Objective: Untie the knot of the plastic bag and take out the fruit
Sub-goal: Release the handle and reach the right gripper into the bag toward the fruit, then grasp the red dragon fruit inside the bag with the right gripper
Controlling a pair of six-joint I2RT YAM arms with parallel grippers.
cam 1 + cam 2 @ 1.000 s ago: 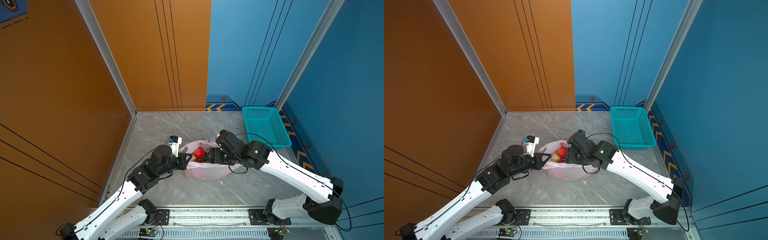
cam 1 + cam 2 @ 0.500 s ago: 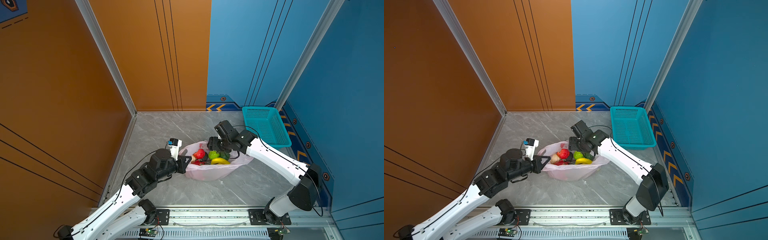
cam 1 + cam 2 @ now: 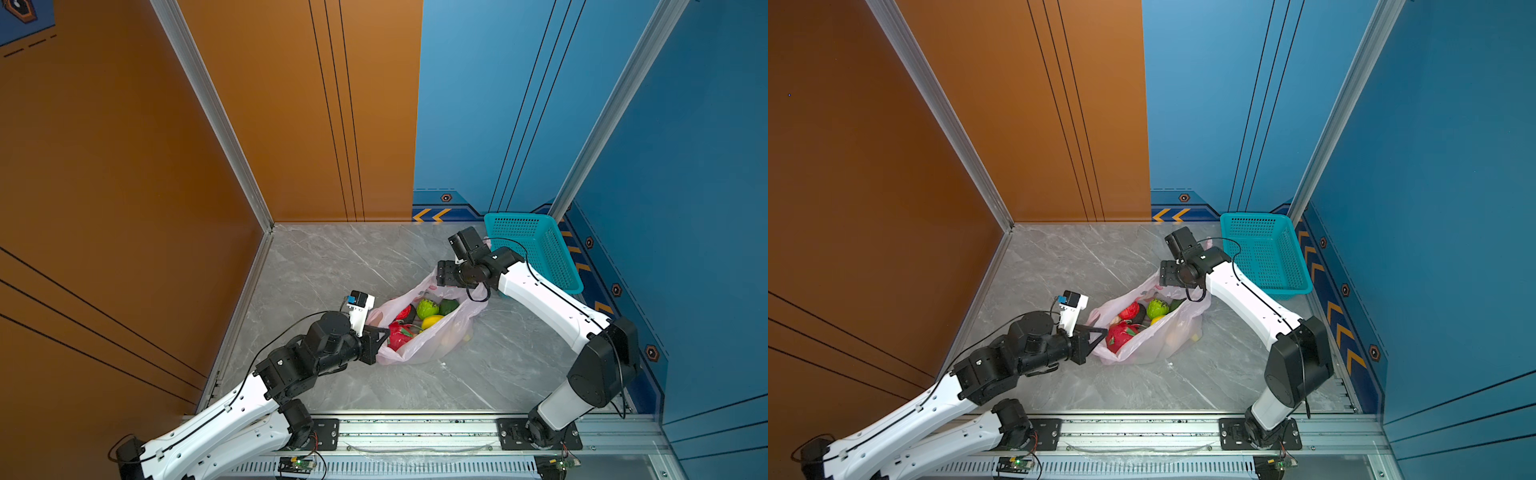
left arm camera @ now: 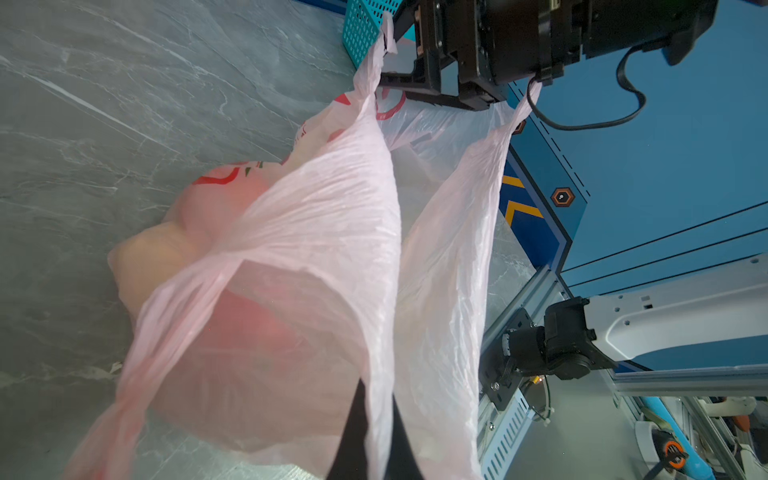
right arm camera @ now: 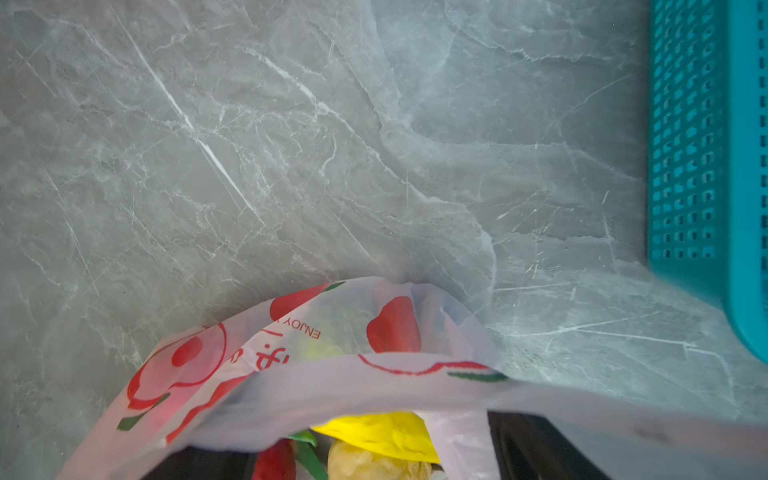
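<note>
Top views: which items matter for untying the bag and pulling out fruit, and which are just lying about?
Job: translucent pale pink plastic bag; inside it: red-pink dragon fruit, green bumpy fruit, yellow fruit; left pincer pinching the bag's rim.
Lying about: teal perforated plastic basket; grey marble tabletop.

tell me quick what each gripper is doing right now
left gripper: shut on the plastic bag, pinching its rim.
right gripper: open, with the plastic bag's handle draped over it.
</note>
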